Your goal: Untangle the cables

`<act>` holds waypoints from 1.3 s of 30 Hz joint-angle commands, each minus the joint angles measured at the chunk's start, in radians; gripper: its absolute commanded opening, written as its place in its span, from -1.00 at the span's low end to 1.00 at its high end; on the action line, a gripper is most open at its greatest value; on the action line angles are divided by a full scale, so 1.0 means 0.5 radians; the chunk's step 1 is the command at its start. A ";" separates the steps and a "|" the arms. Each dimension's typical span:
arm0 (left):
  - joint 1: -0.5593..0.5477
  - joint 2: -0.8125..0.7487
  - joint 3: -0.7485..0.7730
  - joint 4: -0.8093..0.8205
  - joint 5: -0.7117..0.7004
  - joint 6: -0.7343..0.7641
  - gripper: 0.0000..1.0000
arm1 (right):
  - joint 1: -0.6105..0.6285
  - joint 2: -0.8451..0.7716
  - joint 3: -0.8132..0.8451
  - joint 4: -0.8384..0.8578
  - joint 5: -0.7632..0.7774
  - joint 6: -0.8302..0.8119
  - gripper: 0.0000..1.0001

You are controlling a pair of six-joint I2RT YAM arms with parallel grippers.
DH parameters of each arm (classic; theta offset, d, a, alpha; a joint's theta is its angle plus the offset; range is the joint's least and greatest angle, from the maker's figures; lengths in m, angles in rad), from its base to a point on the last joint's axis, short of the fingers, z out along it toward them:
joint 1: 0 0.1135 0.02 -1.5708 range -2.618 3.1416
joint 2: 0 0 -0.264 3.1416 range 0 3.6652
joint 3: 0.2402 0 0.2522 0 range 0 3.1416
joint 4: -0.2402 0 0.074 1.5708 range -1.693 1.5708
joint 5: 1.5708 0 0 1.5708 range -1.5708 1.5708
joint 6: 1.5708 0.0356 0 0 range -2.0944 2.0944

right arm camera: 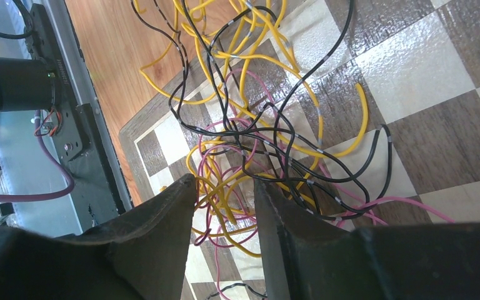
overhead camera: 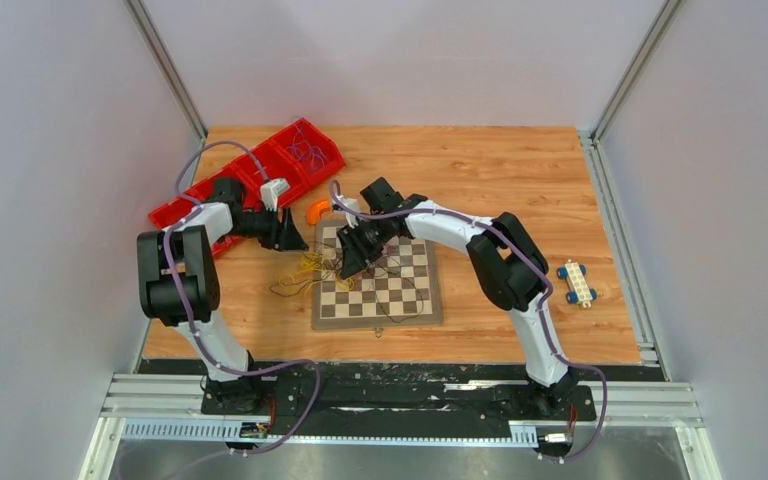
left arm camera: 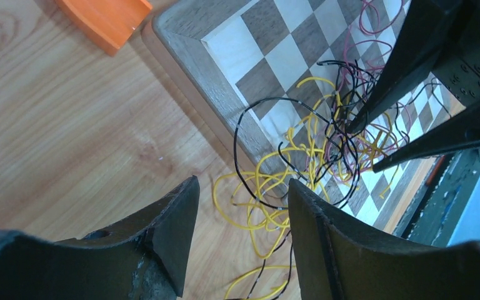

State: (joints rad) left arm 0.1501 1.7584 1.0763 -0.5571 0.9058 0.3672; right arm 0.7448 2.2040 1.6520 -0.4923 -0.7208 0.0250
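Lower loops of thin yellow, black and pink cables [right arm camera: 257, 132] on the checkered wooden chessboard [right arm camera: 412, 75], hidden behind black right gripper [right arm camera: 225, 182].

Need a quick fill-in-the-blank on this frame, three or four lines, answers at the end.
1. The tangled cables lie partly on the wooden table and partly on the ____.
2. The bins at the table's far left are ____ in colour.
3. The right claw sits over the tangle with its jaws ____.
4. The small curved block on the table is ____.
Answers: chessboard; red; open; orange.
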 commanded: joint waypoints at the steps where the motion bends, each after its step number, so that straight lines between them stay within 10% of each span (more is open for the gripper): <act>1: -0.056 0.061 0.054 0.116 -0.010 -0.221 0.24 | 0.011 -0.033 -0.062 0.016 0.093 -0.035 -0.14; 6: -0.134 0.070 0.029 0.208 -0.005 -0.313 0.08 | 0.011 -0.055 -0.104 0.019 0.107 -0.040 -0.14; 13: -0.141 -0.257 0.126 0.082 0.049 -0.377 -0.98 | -0.012 -0.168 -0.264 0.020 0.190 -0.136 -0.14; 23: -0.141 -0.843 0.865 -0.258 -0.016 -0.692 -1.00 | -0.050 -0.266 -0.496 0.018 0.287 -0.217 -0.14; 33: -0.104 -0.737 1.973 -0.289 -0.171 -0.965 -1.00 | -0.107 -0.347 -0.653 0.017 0.339 -0.277 -0.13; 39: -0.105 -0.734 1.991 -0.047 0.048 -1.308 -1.00 | -0.222 -0.579 -0.593 0.016 -0.015 -0.318 0.31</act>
State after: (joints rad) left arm 0.0933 1.3800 2.0945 -0.6552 0.8562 -0.1265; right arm 0.6876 1.9865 1.3563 -0.4335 -0.6868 -0.0811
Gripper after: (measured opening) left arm 0.007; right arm 0.579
